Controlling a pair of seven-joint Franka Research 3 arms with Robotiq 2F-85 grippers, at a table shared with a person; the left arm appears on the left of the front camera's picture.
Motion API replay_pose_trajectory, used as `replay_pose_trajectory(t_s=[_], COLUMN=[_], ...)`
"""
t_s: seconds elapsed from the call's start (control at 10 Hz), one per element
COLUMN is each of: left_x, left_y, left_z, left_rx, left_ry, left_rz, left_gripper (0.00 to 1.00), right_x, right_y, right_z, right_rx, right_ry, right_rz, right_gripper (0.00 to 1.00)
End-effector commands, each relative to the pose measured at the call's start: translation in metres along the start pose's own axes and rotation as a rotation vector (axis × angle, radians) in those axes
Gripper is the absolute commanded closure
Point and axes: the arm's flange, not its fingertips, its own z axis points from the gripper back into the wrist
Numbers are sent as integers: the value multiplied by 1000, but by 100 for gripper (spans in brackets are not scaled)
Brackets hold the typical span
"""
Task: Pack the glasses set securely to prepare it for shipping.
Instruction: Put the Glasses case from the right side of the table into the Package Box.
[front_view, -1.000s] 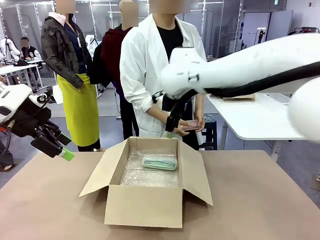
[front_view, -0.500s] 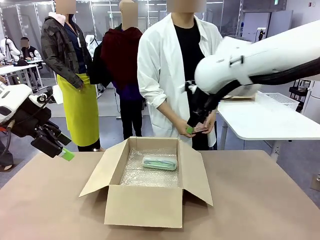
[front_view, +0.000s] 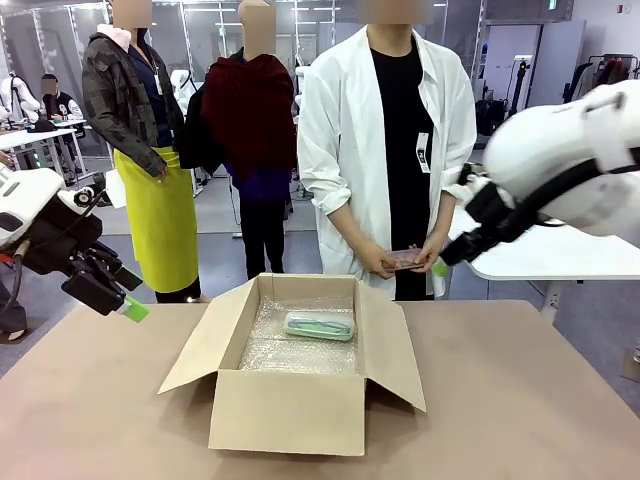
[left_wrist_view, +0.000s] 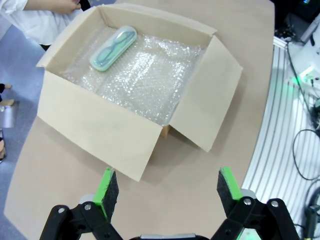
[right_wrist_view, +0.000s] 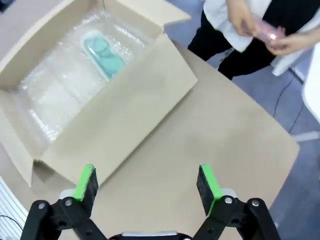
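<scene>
**A:** Item one, your left gripper (left_wrist_view: 166, 185). How do the fingers stand?

**B:** Spread wide, with nothing between the green pads. They hang above the bare table (left_wrist_view: 200, 175).

**A:** Item two, the cardboard box (left_wrist_view: 100, 135).

**B:** One, open, all flaps folded outward. It sits ahead of your left fingers, and its near wall is just beyond the tips. The floor is lined with bubble wrap (left_wrist_view: 150, 75).

**A:** Item three, the mint-green case (left_wrist_view: 113, 48).

**B:** One, lying flat on the bubble wrap with dark frames showing through it. From your left fingers it is at the far end of the box, toward the far left corner and close to the far wall. Nothing touches it.

**A:** Item four, your right gripper (right_wrist_view: 146, 182).

**B:** The fingers are likewise spread and hold nothing. The box lies ahead of them and off to the left, with one flap reaching toward the gap between the tips.

**A:** Item five, the pink case (right_wrist_view: 265, 31).

**B:** One, held in the person's hands (right_wrist_view: 241, 16). It is far ahead of your right fingers and to the right, past the table's far edge and well clear of the box.
</scene>
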Motion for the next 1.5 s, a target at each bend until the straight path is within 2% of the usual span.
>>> replay_pose_trajectory(t_s=[0.0,0.2,0.4,0.6,1.4], left_x=[-2,-2,-2,-2,-2], left_y=[2,2,2,2,2], left_z=[2,2,2,2,2], left_rx=[-22,-22,-22,-22,-22], left_ry=[-13,-13,-13,-13,-13], left_rz=[-17,-17,-17,-17,-17], left_gripper=[0,0,0,0,0], right_x=[-34,-65,-89,-91,-91], right_y=[-2,3,0,-2,-1], right_z=[21,36,39,39,39], right_rx=[15,7,59,33,41], right_ry=[32,28,3,32,20], right_rz=[-8,-16,-6,-6,-32], right_gripper=[0,0,0,0,0])
